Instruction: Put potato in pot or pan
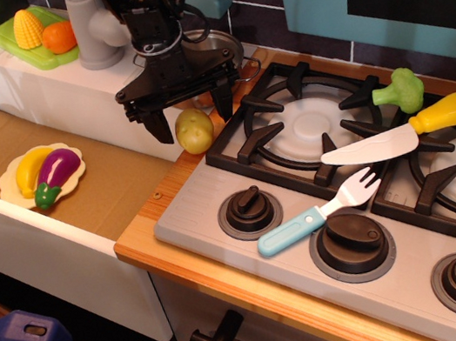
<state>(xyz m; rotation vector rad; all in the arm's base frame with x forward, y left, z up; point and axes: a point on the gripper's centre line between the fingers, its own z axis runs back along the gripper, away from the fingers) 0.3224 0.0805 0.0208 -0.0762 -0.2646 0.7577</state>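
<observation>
The potato (pixel 194 130) is not yet grasped; it is straddled by the wide-open, empty tool (pixel 192 115), the pot (pixel 210 59) unfilled behind.

A white knife with a yellow handle (pixel 398 133) lies across the stove grates, broccoli (pixel 400 91) just beyond it; a blue-handled fork (pixel 317 213) rests near the knobs; a banana and eggplant plate (pixel 40 174) sits in the sink; corn (pixel 28 28) and an orange fruit (pixel 59 38) share a green tray.
</observation>
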